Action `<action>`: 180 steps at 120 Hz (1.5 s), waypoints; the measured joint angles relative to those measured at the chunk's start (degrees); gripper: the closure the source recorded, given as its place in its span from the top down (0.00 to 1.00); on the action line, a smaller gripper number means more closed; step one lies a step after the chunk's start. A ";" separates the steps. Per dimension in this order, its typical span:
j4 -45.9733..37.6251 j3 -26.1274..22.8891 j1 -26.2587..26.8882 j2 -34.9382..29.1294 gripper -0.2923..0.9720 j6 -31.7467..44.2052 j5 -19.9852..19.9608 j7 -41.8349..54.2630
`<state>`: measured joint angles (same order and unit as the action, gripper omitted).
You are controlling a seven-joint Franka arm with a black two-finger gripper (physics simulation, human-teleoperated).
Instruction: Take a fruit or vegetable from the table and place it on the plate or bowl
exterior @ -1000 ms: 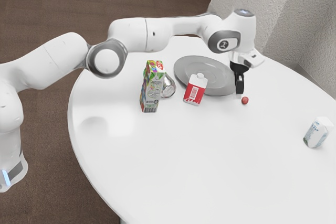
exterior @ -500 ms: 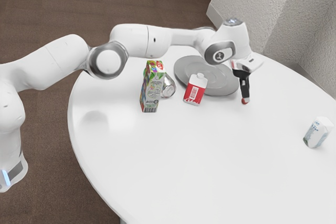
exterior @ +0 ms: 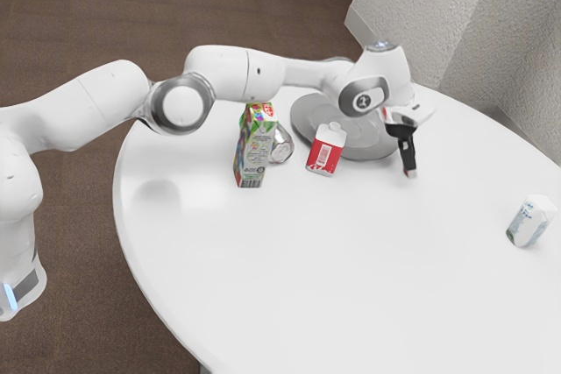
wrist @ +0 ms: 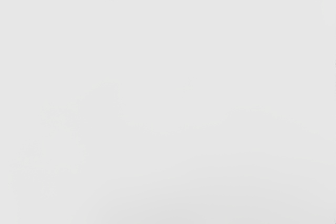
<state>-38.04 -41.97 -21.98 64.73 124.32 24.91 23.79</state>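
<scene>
The tool (exterior: 408, 167) points down and its black tip is right at the white surface (exterior: 351, 260). It is too dark and small there to tell if the tool is open or closed, or if it has anything in it. The gray plate (exterior: 307, 116) lies just beside the tool, on the side where the white arm (exterior: 245, 72) comes from, and nothing lies on the part of it that I can see. A little red carton (exterior: 326, 148) stands near the tool, at the plate's front edge. Past that one stands a tall carton with many colors (exterior: 253, 144), with a small shiny thing (exterior: 281, 144) tucked next to it. A white and blue carton (exterior: 530, 221) stands well apart from the tool, on its other side, close to the edge. From the hand's camera, the pale surface (wrist: 168, 98) is very near.
</scene>
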 joint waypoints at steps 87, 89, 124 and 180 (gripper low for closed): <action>-1.44 0.97 -0.75 0.54 0.44 2.76 -4.69 -1.22; -1.45 1.14 -0.73 0.54 0.42 2.79 -4.72 -1.25; -2.07 3.22 -0.07 -0.63 0.47 2.66 -4.53 -1.32; -26.16 26.95 9.64 -28.90 0.35 -1.59 -11.87 -3.61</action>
<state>-64.20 -15.03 -12.34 35.83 122.73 13.04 20.18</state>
